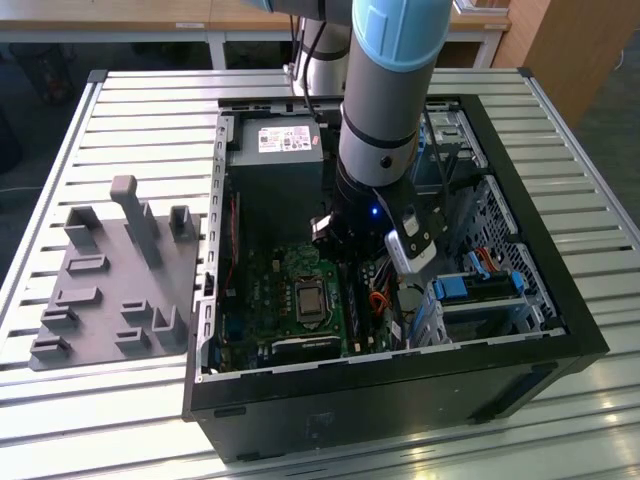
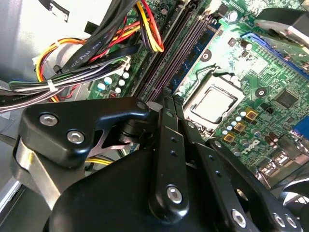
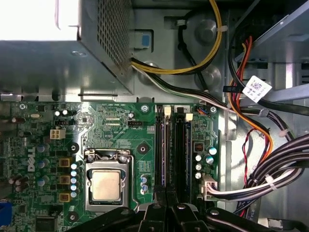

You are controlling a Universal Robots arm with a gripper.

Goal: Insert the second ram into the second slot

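Here, end effector low inside the open computer case on the slatted table, fingers seemingly pressed together over the memory slots beside the processor socket, one blue ram stick already seated, whether anything is pinched unclear.

A long table with a top of pale metal slats running crosswise carries everything. An open black desktop computer case lies flat on its side toward the exterior view's right, filling much of the surface. Just beside it, toward the exterior view's left, sits a flat grey plastic fixture plate with upright posts and small raised blocks.
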